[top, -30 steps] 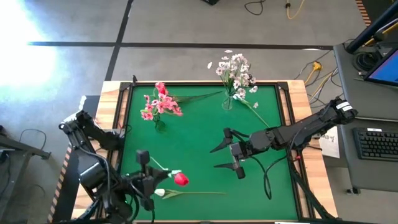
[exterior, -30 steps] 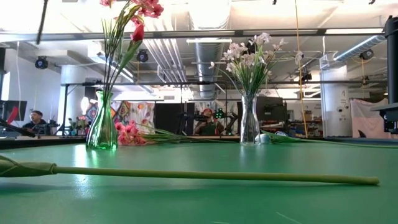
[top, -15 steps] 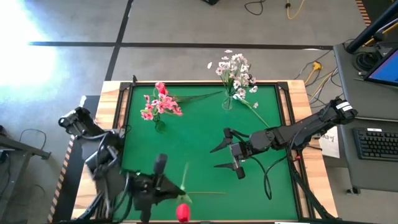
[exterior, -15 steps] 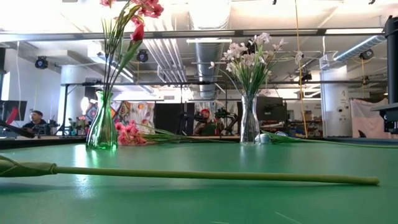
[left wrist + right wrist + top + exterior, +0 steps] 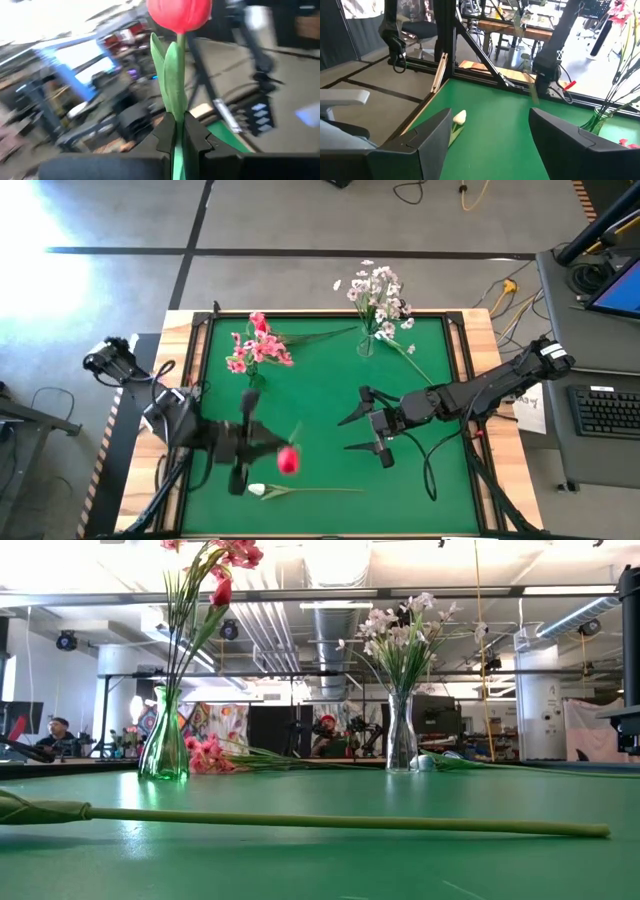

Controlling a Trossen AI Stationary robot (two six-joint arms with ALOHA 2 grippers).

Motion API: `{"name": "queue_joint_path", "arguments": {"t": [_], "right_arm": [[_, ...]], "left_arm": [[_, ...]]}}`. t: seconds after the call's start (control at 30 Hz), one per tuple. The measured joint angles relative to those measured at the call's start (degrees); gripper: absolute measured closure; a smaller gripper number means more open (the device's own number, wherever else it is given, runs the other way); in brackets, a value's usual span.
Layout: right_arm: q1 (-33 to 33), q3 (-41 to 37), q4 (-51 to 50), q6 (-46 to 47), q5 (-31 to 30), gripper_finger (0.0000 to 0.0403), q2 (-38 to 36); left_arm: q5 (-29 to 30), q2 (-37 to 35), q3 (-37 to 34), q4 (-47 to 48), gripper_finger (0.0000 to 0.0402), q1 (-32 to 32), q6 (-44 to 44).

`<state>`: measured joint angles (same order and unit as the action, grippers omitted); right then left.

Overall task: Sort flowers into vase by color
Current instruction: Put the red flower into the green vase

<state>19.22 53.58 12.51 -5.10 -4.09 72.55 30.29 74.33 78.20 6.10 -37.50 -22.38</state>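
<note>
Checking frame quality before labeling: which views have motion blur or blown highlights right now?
Left wrist view: background heavily smeared by motion; the red tulip and the left hand gripping its stem stay fairly sharp. High view: left arm and tulip blurred, upper-left floor blown out by glare. Low view: sharp, bright ceiling washes out behind the green vase. Right wrist view: crisp; right hand open.

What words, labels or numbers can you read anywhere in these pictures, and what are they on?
No text can be read in any view.
The laptop screen and keyboard beside the table: too small to read.
The sheet of paper at the table's right edge: marks too small to read.
The banners in the room behind: patterns only, blurred.
</note>
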Motion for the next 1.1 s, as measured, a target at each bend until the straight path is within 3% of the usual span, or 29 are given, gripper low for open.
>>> {"name": "queue_joint_path", "arguments": {"t": [0.27, 0.43, 0.7, 0.9, 1.1], "right_arm": [[0.00, -0.02, -0.02, -0.02, -0.01, 0.0151, 0.00], [0.00, -0.02, -0.02, -0.01, -0.01, 0.0147, 0.00], [-0.11, -0.02, 0.12, 1.22, -0.44, 0.0154, 0.00], [-0.11, 0.00, 0.25, 3.20, -0.47, 0.0147, 0.00], [-0.11, 0.02, 0.27, 3.75, -0.47, 0.0146, 0.00]], "left_arm": [[12.45, -13.26, -18.86, -13.63, 0.0402, -0.37, 2.53], [12.88, -20.32, -26.45, -18.86, 0.0402, -0.40, 7.35], [14.21, -28.83, -29.39, -28.69, 0.0402, -0.45, 12.72], [14.42, -34.78, -27.72, -23.12, 0.0402, -2.64, 11.44], [27.03, -38.17, -27.61, -15.42, 0.0402, -2.64, 12.52]]}}
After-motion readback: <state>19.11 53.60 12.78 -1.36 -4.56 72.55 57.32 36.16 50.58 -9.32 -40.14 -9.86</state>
